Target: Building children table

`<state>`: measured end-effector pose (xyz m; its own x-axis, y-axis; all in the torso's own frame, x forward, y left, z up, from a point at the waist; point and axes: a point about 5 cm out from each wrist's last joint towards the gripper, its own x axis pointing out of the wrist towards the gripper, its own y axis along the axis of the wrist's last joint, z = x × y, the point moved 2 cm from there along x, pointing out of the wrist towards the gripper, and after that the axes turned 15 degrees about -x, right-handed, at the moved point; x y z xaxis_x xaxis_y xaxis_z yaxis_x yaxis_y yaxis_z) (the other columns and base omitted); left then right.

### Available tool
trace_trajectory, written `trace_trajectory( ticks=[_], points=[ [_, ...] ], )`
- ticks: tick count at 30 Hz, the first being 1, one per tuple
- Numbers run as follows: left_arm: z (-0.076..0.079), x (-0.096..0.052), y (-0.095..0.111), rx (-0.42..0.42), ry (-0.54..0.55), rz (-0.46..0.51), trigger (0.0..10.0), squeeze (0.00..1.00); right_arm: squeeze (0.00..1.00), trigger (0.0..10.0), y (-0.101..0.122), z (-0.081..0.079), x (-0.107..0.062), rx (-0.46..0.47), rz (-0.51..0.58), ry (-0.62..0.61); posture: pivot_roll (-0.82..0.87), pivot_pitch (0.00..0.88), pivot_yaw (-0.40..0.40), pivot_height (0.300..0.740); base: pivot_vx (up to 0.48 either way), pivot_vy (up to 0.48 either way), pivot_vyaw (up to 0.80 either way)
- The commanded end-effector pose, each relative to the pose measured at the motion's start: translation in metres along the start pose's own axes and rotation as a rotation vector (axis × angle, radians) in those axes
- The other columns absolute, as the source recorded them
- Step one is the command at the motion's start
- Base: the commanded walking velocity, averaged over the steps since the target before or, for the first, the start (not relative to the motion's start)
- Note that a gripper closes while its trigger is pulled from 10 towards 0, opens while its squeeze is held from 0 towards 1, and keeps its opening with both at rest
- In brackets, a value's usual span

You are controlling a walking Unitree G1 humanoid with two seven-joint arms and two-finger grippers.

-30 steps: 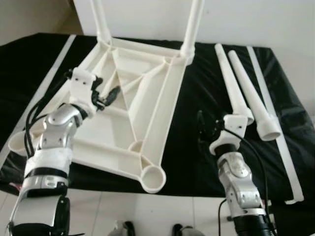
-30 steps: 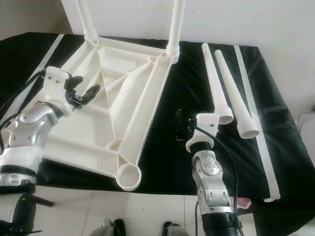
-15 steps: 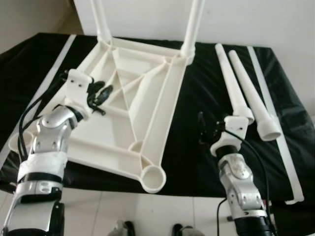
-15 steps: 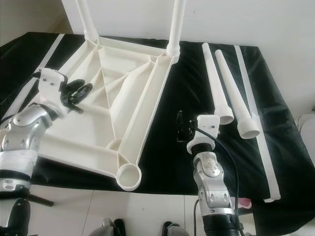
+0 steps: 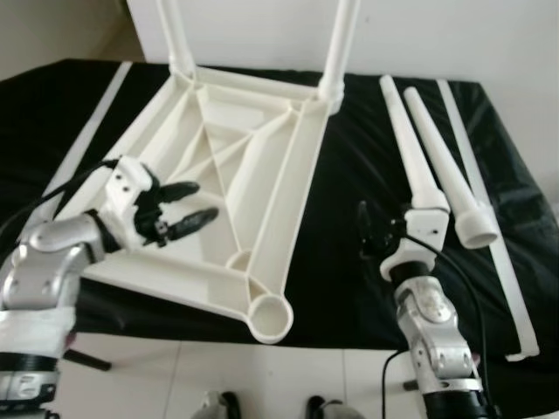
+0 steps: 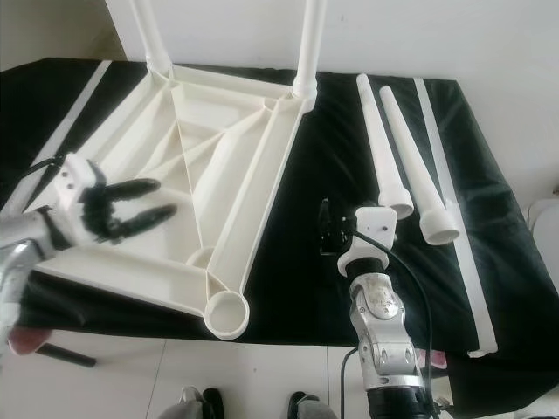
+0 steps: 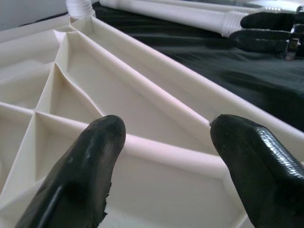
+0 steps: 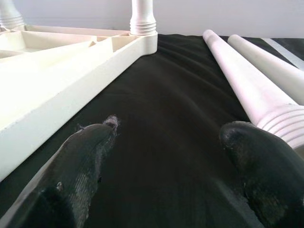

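The white plastic table lay upside down on the black tabletop, its ribbed underside facing up. Two legs already stood in the far sockets, while two near sockets were empty, one of them at the near corner. Two loose legs lay side by side on the cloth to the right, wide ends toward us, and just beyond them ran a white strip.

We judged the frame light for its size, stiff through its ribbing, and smooth enough to slide on the cloth if pushed. The ribs and side rails looked like the safest places to hold it steady. The loose legs seemed hollow, light and round, so likely to roll; we would take one around its shaft near the ringed wide end, where the ridges give some grip.

Our left hand hovered over the frame's near-left part, its two fingers spread well apart and holding nothing. In the left wrist view a rib ran between them; whether they touched it we could not tell. Our right hand sat low over the bare cloth between the frame's right rail and the loose legs. Its fingers were wide open and empty, with the ringed end of the nearer leg just beside one of them.
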<state>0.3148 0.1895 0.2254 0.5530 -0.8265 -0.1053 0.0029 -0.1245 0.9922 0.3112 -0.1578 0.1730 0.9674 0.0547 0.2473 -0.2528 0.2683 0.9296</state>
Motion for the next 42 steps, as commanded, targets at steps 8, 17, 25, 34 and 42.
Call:
trace_trajectory(
  ticks=[8,17,25,34,42],
  points=[
    [0.03,-0.019,-0.03,-0.024,-0.241,-0.287,10.0,0.0,0.0,10.0,-0.003,0.003,-0.005,-0.016,-0.02,-0.002,-0.07,0.238,0.046,0.74,0.0,0.0,0.0],
    [0.033,-0.035,-0.057,-0.032,-0.272,-0.496,10.0,0.0,0.0,10.0,-0.005,0.002,-0.009,-0.01,-0.03,-0.01,-0.07,0.245,0.057,0.74,0.0,0.0,0.0],
    [0.029,-0.025,-0.076,0.033,-0.209,-0.581,10.0,0.0,0.0,10.0,-0.006,0.002,-0.008,-0.01,-0.035,-0.005,-0.06,0.239,0.044,0.74,0.0,0.0,0.0],
    [-0.026,0.022,-0.084,0.068,0.237,-0.498,10.0,0.0,0.0,10.0,-0.002,-0.002,-0.001,-0.008,-0.019,0.017,-0.07,0.234,0.023,0.74,0.0,0.0,0.0],
    [-0.051,0.041,-0.063,0.057,0.413,-0.378,10.0,0.0,0.0,10.0,-0.002,-0.002,-0.002,-0.01,-0.02,0.02,-0.08,0.232,0.023,0.74,0.0,0.0,0.0]
  ],
)
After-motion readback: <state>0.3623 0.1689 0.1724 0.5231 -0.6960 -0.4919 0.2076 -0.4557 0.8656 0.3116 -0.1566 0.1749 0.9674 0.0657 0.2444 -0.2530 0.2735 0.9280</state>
